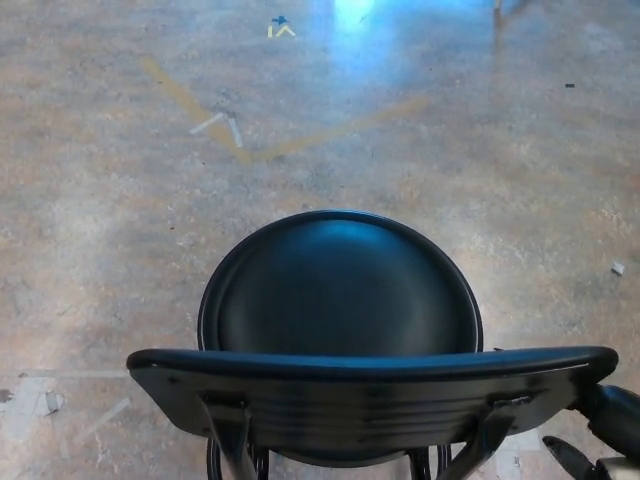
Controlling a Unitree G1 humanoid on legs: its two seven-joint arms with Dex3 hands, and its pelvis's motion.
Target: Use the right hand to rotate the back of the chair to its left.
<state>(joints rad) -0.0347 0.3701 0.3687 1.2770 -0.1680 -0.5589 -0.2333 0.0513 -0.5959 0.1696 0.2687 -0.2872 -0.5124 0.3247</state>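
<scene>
Floor (110, 230): mottled grey-brown concrete, with a blue-white glare at the far middle.
Markings: faded yellow lines (300, 140) meeting in a V, pale tape marks (222, 122) beside them, more worn tape at near left.
Chair (345, 300): black, round seat, standing in the near middle of the view.
Backrest (370, 385): curved bar across the bottom, nearest the camera.
Right hand (600, 440): at the lower right corner, just beside the backrest's right end; cannot tell how far open, nor whether it touches.

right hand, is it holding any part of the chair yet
Nothing held that can be seen. The right hand sits low beside the right end of the chair back; whether it touches cannot be told.
</scene>
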